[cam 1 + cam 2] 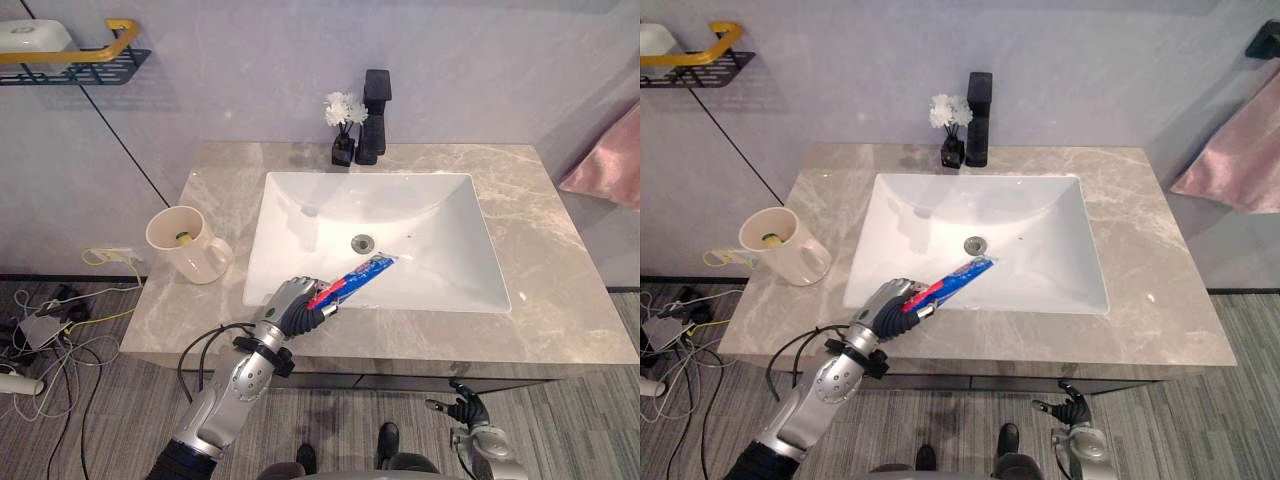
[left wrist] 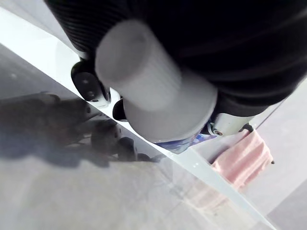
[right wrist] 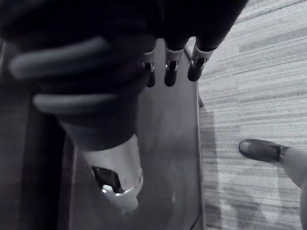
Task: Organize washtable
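My left hand (image 1: 296, 306) hovers at the front edge of the white sink (image 1: 300, 215), fingers curled round a blue and red toothpaste tube (image 1: 361, 274). The tube slants up to the right over the basin, its tail end near the drain (image 1: 363, 241). A bit of the tube's blue (image 2: 184, 143) shows in the left wrist view. A cream mug (image 1: 186, 243) with something small and yellow-green inside stands on the marble counter (image 1: 540, 300) left of the sink. My right hand (image 1: 468, 406) hangs below the counter's front edge at the right, its fingers (image 3: 169, 73) relaxed and holding nothing.
A black faucet (image 1: 374, 116) and a small black vase of white flowers (image 1: 343, 128) stand behind the sink. A wall shelf (image 1: 75, 62) with a yellow rail is at the upper left. A pink towel (image 1: 612, 165) hangs at the right. Cables (image 1: 60, 330) lie on the floor at the left.
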